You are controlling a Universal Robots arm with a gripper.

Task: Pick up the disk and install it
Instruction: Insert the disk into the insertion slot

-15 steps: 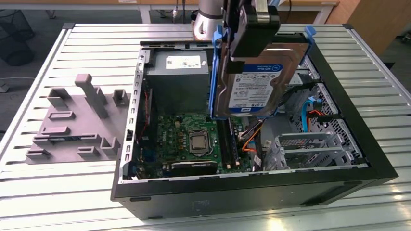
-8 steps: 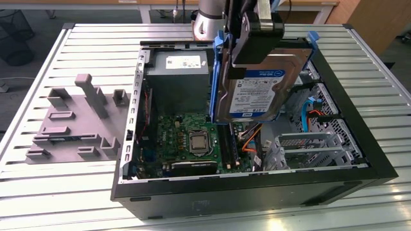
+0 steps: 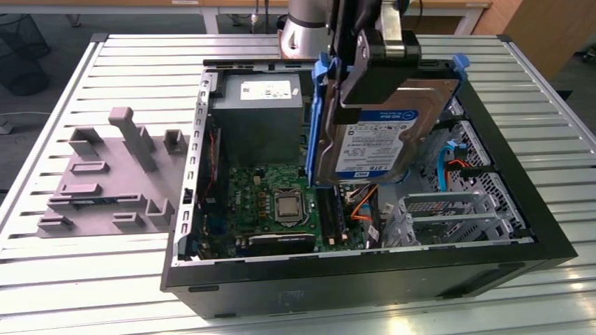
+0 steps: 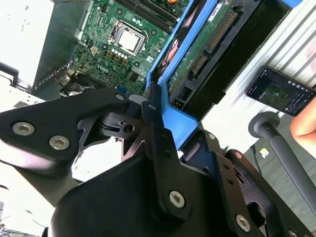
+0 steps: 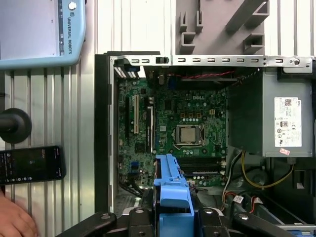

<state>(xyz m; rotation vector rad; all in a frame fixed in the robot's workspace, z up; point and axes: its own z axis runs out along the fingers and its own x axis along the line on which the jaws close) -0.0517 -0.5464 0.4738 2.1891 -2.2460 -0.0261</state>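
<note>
The disk, a silver drive with a white-and-blue label in a blue carrier bracket, hangs upright and tilted above the open computer case. My gripper is shut on its upper end. In the second wrist view the gripper clamps the blue carrier, and the disk shows its circuit board and connector over the motherboard. In the first wrist view the disk juts from the gripper above the case's inside.
Inside the case lie a green motherboard, a grey power supply box and a metal drive cage. A grey fixture sits at the exterior view's left. A phone, a hand and a pendant lie beside the case.
</note>
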